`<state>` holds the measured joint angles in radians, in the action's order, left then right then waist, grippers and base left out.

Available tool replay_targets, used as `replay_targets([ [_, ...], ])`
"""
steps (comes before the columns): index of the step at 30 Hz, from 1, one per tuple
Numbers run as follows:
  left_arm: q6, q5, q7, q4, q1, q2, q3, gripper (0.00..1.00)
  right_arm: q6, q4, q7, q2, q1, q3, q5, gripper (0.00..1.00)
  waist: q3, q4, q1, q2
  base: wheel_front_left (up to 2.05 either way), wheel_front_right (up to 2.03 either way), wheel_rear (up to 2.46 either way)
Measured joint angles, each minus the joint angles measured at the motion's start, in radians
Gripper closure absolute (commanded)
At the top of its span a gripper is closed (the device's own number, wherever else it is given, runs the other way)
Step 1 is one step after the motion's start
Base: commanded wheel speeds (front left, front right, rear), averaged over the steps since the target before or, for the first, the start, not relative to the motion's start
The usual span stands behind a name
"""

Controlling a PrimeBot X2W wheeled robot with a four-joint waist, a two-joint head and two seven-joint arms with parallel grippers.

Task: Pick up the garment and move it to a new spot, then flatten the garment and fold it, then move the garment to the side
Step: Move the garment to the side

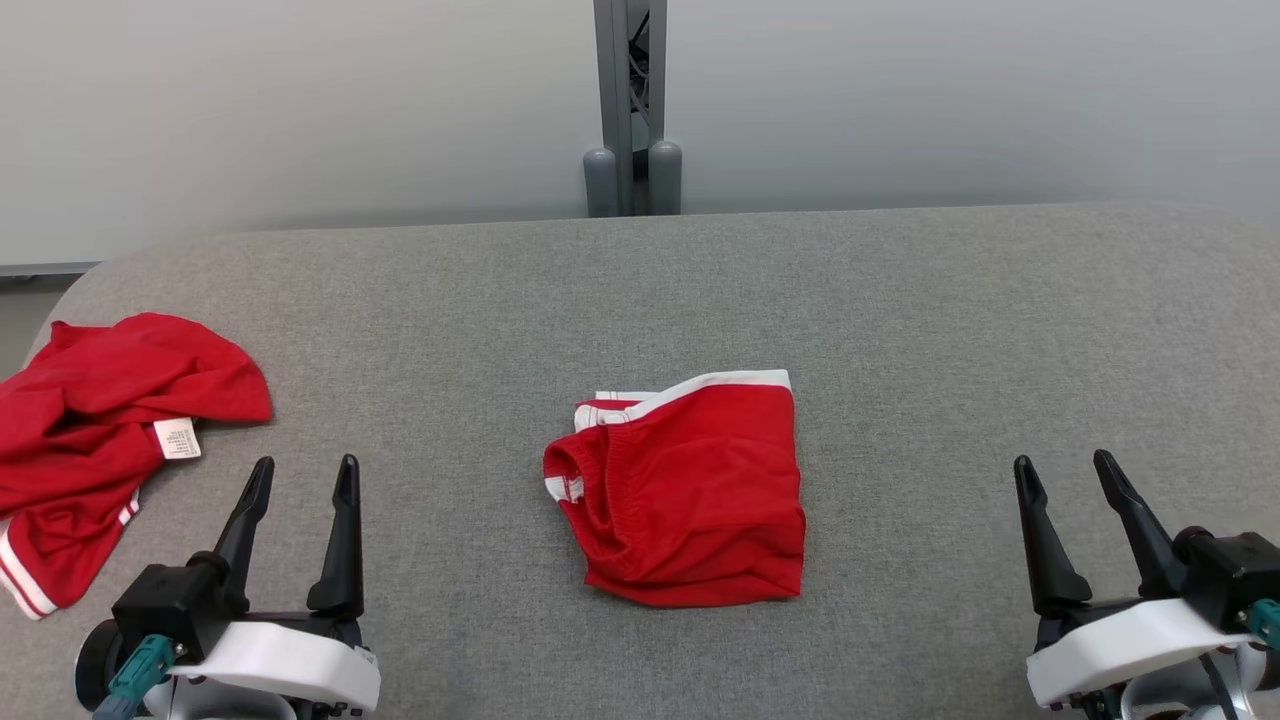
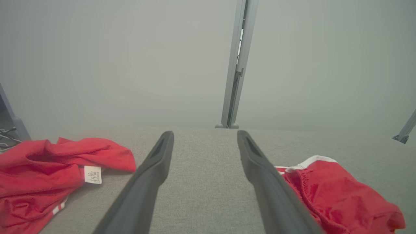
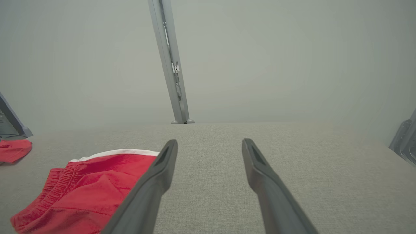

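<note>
**A:** The folded red garment [image 1: 690, 490] lies flat in the middle of the counter [image 1: 900, 300]. Its white trim is along the far edge and its elastic waistband is turned left.

**B:** Both arms sit well apart from it. The left jaws are spread wide and empty at the near left, and the right jaws are the same at the near right. Open grey counter lies between each and the fold.

**A:** Any neighbours? A crumpled red garment [image 1: 100, 430] is heaped at the counter's left end with its white label [image 1: 177, 438] face up, just beside the left jaws.

**B:** Behind the far edge, a grey post [image 1: 630, 100] stands against a pale wall.

**A:** The left wrist view puts one red piece on either side of its jaws. It also adds loose cables [image 2: 6, 135] off the left end and a slanted strut [image 2: 404, 131] at far right.

**B:** The right wrist view has the fold low on its left, partly behind one jaw. It brings in a grey metal frame [image 3: 404, 143] past the counter's right end.
</note>
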<state>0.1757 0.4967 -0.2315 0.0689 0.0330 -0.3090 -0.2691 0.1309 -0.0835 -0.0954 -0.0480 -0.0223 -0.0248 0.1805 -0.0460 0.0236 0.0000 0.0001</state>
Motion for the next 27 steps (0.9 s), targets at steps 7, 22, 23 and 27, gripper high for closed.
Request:
replay_targets([
  [7,0.010,0.007,0.013,-0.018,-0.010,-0.010,0.002,0.00,0.000,0.033,0.012,0.000,0.024,-0.006,0.023,0.00,-0.002,-0.010,0.0000,0.0000,0.00,0.00,0.00],
  [22,-0.005,0.008,0.014,-0.016,0.030,0.008,-0.030,0.00,0.000,-0.107,0.060,0.000,-0.121,0.013,-0.021,0.00,-0.040,0.074,0.0000,0.0000,0.00,0.00,0.00],
  [23,-0.009,0.008,0.011,-0.013,0.037,0.010,-0.035,0.00,0.000,-0.137,0.062,0.000,-0.141,0.018,-0.022,0.00,-0.045,0.083,0.0000,0.0000,0.00,0.00,0.00],
  [27,-0.017,0.007,0.008,-0.002,0.056,0.018,-0.045,0.00,0.000,-0.230,0.063,0.001,-0.192,0.042,-0.013,0.00,-0.065,0.112,0.0000,0.0000,0.00,0.00,0.00],
])
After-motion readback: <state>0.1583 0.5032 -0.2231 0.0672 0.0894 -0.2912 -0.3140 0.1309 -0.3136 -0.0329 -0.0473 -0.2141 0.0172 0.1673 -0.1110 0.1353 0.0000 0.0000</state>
